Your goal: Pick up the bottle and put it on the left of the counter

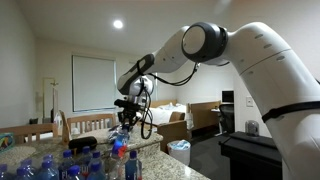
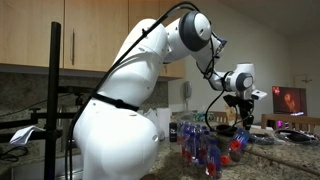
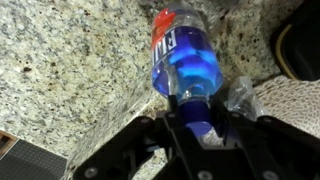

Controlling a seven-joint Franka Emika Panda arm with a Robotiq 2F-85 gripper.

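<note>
In the wrist view the bottle has a blue upper part and a red lower band. It points away from the camera over the speckled counter. My gripper is shut on its blue neck and cap, one finger on each side. Whether its base touches the counter is unclear. In both exterior views the gripper hangs over the counter with the bottle below it.
Several other water bottles stand in a cluster on the counter close to the gripper. In the wrist view crinkled clear plastic lies right of the jaws, with a dark round object and a whitish mat beyond.
</note>
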